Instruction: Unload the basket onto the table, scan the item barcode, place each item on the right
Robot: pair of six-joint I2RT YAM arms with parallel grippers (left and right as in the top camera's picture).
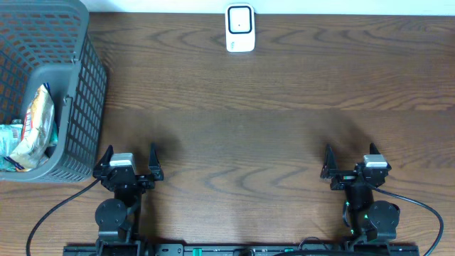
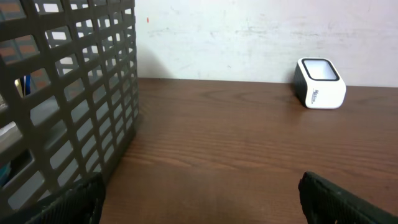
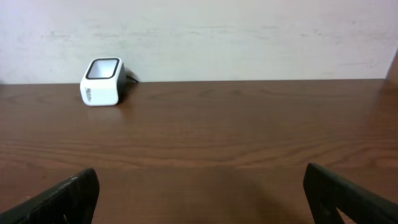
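**Status: items in basket, both grippers idle**

I see the item, a crumpled white and yellow printed packet (image 1: 34, 129), lying inside the dark grey plastic lattice basket (image 1: 89, 85) at the far left of the tabletop. A second packet with green print (image 1: 10, 134) lies against it on the left. I cannot make out a barcode on either.

The small white box-shaped barcode scanner with a dark window (image 1: 240, 28) stands at the back edge of the brown wood-grain tabletop (image 1: 234, 121), near the wall and well apart from the basket.

The left gripper (image 1: 130, 152) sits at the near edge, just right of the basket, with its jaws spread wide and holding nothing. The right gripper (image 1: 350, 158) sits at the near right, also spread wide and holding nothing.
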